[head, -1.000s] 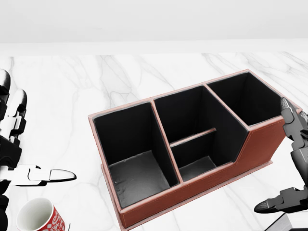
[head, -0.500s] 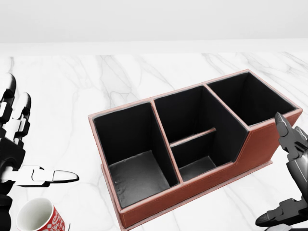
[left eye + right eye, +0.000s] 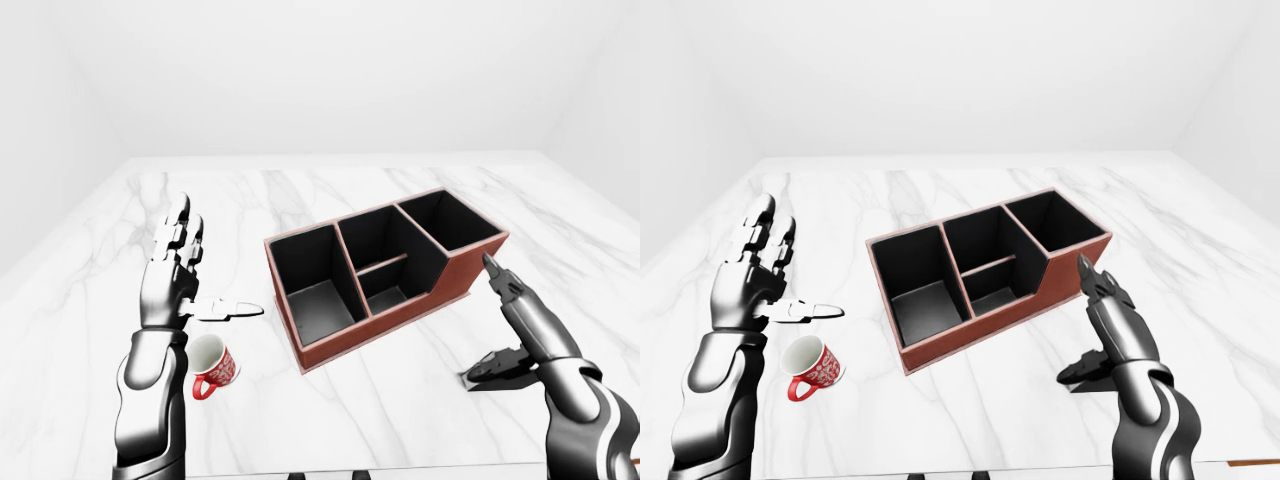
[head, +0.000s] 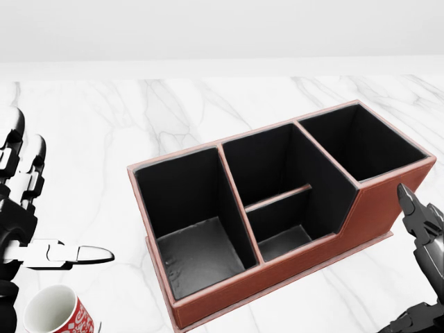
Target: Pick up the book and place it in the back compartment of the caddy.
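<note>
- Book: only a dark, flat sliver [image 3: 478,382] shows, lying on the white marble surface [image 3: 400,400] directly beneath the right robot hand [image 3: 510,335]; I take it for the book, though its cover and long axis cannot be made out.
- That sliver lies toward the lower right of the left-eye view, apart from the reddish-brown leather caddy with black-lined compartments [image 3: 385,265], off the caddy's right end.
- The right robot hand is spread wide, fingers [image 3: 500,282] pointing up and the thumb reaching low toward the sliver; it has hold of nothing.
- The left robot hand [image 3: 180,275] is likewise spread and empty, raised well to the left of the caddy, above a white mug with a red pattern [image 3: 212,365].
- By my judgement the right arm is far the nearer, so the coming grasp falls to it: downward and slightly inward.
- All caddy compartments appear empty.
</note>
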